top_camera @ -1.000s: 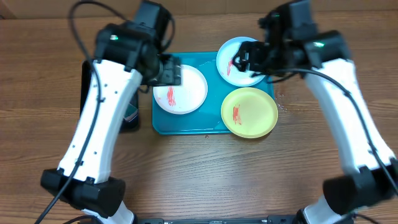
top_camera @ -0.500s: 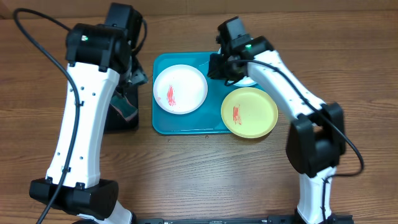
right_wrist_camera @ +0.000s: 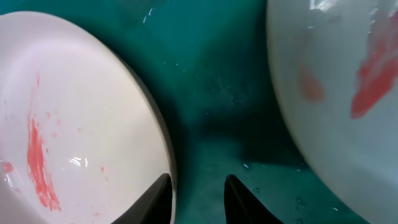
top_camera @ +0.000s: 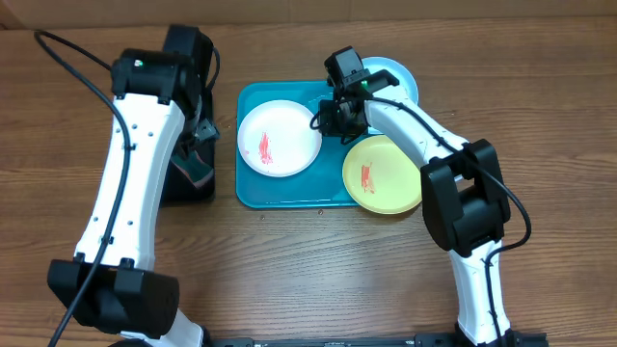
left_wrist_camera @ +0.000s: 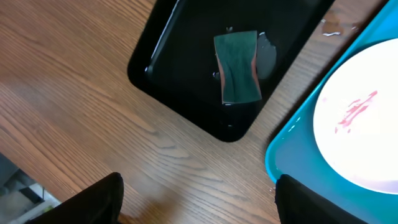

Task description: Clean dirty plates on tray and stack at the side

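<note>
The turquoise tray holds a white plate with a red smear. A yellow-green plate, also smeared, overhangs the tray's right rim. A pale blue plate at the tray's back right corner is partly hidden by my right arm. My right gripper hangs low at the white plate's right rim. In the right wrist view the white plate lies left, the smeared pale blue plate right. The right gripper is narrowly open over bare tray floor, its left finger over that rim. My left gripper is wide open and empty above the wood.
A black tray lies left of the turquoise one and holds a green sponge. In the left wrist view the black tray is ahead of the fingers, with the turquoise tray's corner and the white plate to the right.
My right gripper swung left from the pale blue plate to the white plate's right rim, and its jaws narrowed. My left gripper moved off the white plate to the black tray's side.
</note>
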Motion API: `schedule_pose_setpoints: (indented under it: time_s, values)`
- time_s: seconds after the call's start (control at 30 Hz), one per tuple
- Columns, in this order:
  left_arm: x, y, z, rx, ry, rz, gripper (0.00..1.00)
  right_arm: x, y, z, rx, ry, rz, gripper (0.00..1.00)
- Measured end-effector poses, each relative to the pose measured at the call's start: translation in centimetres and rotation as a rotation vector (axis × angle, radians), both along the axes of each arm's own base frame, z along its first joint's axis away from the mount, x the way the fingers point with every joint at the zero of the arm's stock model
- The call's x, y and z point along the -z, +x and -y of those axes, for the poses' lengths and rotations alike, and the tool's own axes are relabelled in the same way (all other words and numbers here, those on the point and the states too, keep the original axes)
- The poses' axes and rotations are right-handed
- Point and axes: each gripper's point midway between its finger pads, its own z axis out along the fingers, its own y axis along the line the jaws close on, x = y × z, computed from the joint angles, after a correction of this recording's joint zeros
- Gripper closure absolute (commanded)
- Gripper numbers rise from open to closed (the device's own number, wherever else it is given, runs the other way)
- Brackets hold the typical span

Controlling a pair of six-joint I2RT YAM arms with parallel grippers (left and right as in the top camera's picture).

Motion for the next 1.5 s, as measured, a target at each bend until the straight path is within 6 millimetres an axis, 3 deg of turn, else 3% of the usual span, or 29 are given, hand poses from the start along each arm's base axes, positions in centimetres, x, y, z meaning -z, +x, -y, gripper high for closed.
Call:
schedule_pose_setpoints:
  time_s: [0.13,0.3,0.37,0.47,0.73,0.83,0.9,1.1,1.3,1.5]
  values:
    - [0.4,0.3,0.0,0.003,-0.001,0.006,0.17,0.0,-0.2,-1.0,-0.041,0.009,0.016,0.62]
    - [0.4,1.0,0.3,0.022,-0.014,0.028,0.16,0.0,-0.6,-1.6,-0.068,0.006,0.016,0.62]
    - [0.4,1.0,0.3,0.025,-0.014,0.026,0.2,0.0,-0.6,-1.6,-0.073,0.005,0.018,0.67]
    - [0.4,1.2,0.4,0.03,-0.022,0.035,0.38,0.1,-0.4,-1.7,-0.069,0.013,0.03,0.74]
    - [0.3,2.0,0.6,0.04,-0.029,0.065,0.37,1.7,-1.0,-1.4,-0.036,0.013,0.004,0.82]
    - [0.4,2.0,0.6,0.039,-0.029,0.062,0.39,1.6,-0.9,-1.4,-0.035,0.014,0.008,0.95]
    - [0.7,2.1,0.6,0.039,-0.028,0.055,0.44,1.6,-0.9,-1.5,-0.031,0.016,0.007,0.96]
    - [3.9,3.3,0.8,0.023,-0.023,-0.015,0.56,1.6,-0.8,-1.5,-0.027,0.017,0.007,0.96]
    - [8.0,3.7,-0.2,-0.068,-0.013,-0.114,0.56,1.6,-0.8,-1.5,-0.027,0.017,0.007,0.96]
    - [9.0,3.4,-1.8,-0.137,-0.017,-0.141,0.51,1.6,-0.8,-1.5,-0.027,0.017,0.007,0.96]
